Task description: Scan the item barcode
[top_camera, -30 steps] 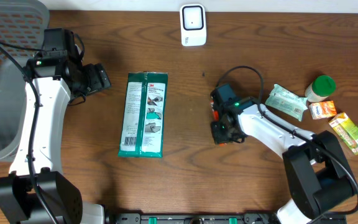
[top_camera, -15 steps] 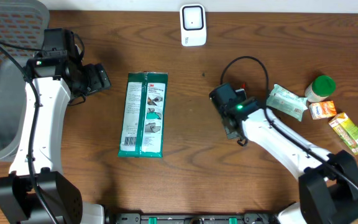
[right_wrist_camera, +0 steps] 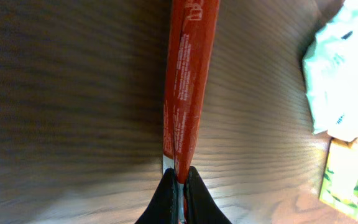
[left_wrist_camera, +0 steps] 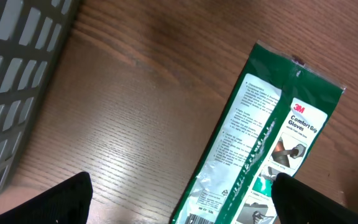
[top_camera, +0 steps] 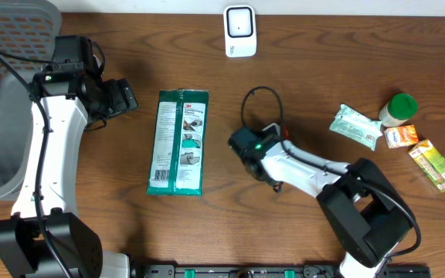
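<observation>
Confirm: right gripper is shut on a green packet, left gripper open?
Not green. The right gripper is shut on a thin red packet, as the right wrist view shows. The left gripper is open, as stated.

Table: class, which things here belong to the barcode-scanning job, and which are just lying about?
In use: right gripper, shut on the red packet; white scanner.

Lying about: green glove pack; white-green pouch; green-capped bottle; orange box; yellow-green box.
</observation>
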Action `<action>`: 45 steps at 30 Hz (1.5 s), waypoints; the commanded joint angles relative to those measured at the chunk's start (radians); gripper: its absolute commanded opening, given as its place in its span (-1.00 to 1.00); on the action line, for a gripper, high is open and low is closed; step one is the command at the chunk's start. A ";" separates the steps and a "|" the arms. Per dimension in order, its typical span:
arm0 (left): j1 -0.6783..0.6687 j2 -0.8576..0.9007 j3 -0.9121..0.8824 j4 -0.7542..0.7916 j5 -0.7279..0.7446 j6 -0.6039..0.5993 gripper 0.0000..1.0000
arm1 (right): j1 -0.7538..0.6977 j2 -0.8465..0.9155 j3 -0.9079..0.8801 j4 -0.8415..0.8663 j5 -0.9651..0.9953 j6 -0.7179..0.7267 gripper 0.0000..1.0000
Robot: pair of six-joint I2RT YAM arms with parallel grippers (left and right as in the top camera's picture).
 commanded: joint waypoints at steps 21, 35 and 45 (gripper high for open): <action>0.004 0.004 0.003 -0.006 -0.002 0.006 0.85 | -0.011 -0.050 0.221 -0.145 -0.447 -0.014 -0.22; 0.004 0.004 0.003 -0.006 -0.002 0.006 0.85 | -0.250 -0.059 0.185 -0.100 -0.662 -0.016 0.10; 0.004 0.004 0.003 -0.006 -0.002 0.006 0.85 | -0.249 -0.059 0.156 -0.052 -0.665 -0.016 0.24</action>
